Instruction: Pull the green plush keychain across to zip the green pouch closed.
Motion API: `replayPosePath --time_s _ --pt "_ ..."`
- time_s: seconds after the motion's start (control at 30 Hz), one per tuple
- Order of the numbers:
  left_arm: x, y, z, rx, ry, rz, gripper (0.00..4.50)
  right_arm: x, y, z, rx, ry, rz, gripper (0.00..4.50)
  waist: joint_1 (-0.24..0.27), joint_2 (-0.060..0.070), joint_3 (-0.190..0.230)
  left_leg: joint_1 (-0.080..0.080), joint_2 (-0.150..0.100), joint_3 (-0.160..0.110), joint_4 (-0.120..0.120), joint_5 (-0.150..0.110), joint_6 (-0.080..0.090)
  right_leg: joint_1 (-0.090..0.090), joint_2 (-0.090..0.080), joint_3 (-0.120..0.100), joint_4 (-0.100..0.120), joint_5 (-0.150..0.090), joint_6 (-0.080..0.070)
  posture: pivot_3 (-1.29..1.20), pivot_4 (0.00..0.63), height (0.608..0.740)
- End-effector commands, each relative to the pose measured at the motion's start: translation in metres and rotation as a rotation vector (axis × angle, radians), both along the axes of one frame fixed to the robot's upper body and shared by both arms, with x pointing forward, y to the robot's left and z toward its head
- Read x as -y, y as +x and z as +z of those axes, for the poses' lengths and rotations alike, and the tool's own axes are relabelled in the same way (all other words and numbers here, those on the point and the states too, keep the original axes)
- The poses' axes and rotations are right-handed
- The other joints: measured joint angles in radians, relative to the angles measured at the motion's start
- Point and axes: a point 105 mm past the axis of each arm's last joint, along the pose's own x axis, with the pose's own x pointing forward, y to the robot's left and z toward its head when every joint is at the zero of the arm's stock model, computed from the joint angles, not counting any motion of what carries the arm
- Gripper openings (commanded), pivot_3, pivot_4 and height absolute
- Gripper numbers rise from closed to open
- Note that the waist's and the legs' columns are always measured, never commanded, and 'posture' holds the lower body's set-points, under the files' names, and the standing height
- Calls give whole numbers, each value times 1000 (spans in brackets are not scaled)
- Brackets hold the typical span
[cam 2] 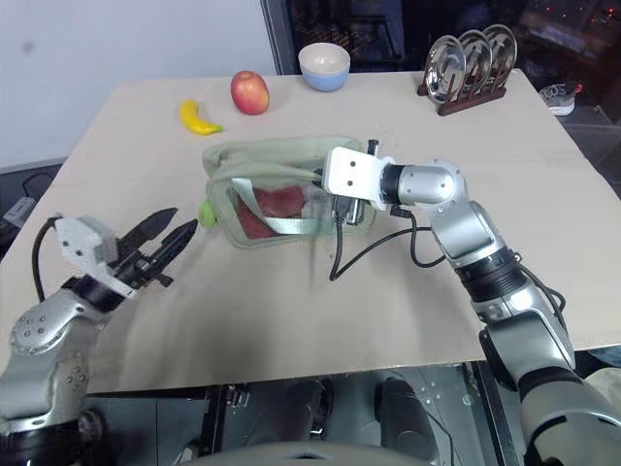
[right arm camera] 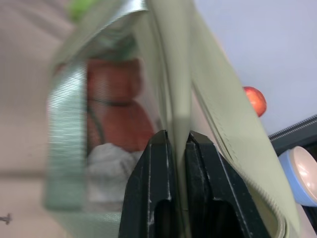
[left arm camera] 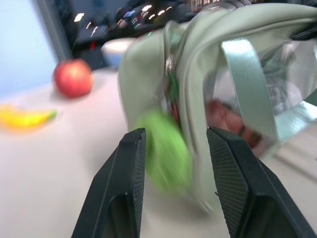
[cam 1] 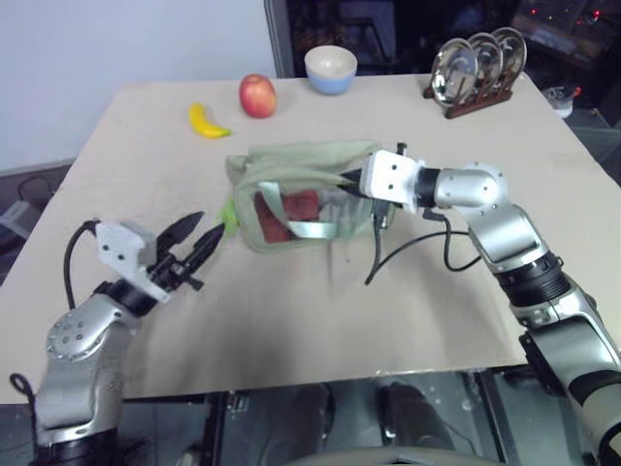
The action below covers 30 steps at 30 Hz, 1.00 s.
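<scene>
Two grippers: my right gripper clamped on green pouch edge; my left gripper apart, green plush keychain just beyond its tips, nearer left.

my fingers: matt black, textured plastic
green pouch: soft cloth, glossy clear window
green plush keychain: fuzzy
table: matt, smooth

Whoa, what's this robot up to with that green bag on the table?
It is trying to zip the green pouch closed. Its right claw is shut on the pouch's fabric at one end, holding it. At the other end, its left claw is open, with the green plush keychain on the zipper just beyond its fingertips, not gripped. The pouch's top looks partly open.
</scene>
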Motion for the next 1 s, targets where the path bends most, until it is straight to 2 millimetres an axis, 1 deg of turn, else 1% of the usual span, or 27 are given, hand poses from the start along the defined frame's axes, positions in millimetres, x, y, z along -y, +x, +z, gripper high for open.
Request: replayPosePath --time_s 0.03,0.17,0.37,0.43,0.47,0.57,0.77,0.87,0.97,1.0 --pt "-4 3 4 -48 -20 58 1986 -4 -8 18 39 24 41 49 3 0 0 0 0 0 0 0 0 0 0 -1 0 0 0 0 150 740" --pt "-19 16 2 -60 67 132 1986 0 -11 13 28 15 47 49 2 0 0 0 0 0 1 0 0 0 0 -1 0 1 -1 0 150 740" --pt "-12 34 -3 -51 147 139 1986 1 -14 12 28 20 37 49 2 0 0 0 0 1 0 0 0 0 0 0 0 1 -1 0 150 740" --pt "-10 38 -5 -45 205 130 1986 1 -14 12 30 22 34 49 2 0 0 0 0 0 0 0 0 0 0 0 0 1 -1 0 150 740" --pt "-5 40 -5 -40 193 108 1986 2 -14 13 30 23 30 49 1 0 0 0 0 0 0 0 0 0 0 0 0 1 -1 0 150 740" --pt "6 37 -4 -30 177 32 1986 4 -15 13 33 23 19 49 1 0 0 -1 0 0 0 0 0 0 0 0 0 1 -1 0 150 740" --pt "3 27 3 -17 186 -42 1986 7 -15 12 36 27 2 49 1 0 0 -1 0 0 0 0 0 0 0 0 0 1 -1 0 150 740" --pt "7 25 2 -16 208 -90 1986 7 -16 11 31 32 1 49 1 0 0 -1 0 0 0 0 0 0 0 0 0 1 -1 0 150 740" --pt "6 31 4 14 254 -51 2781 7 -17 11 25 35 -1 0 1 0 0 -1 0 0 0 0 0 0 0 0 -1 1 -1 0 150 740" --pt "5 34 4 28 287 -25 3264 6 -18 11 23 36 -1 0 2 0 0 -1 0 0 0 0 0 0 0 0 -1 1 -1 0 150 740"
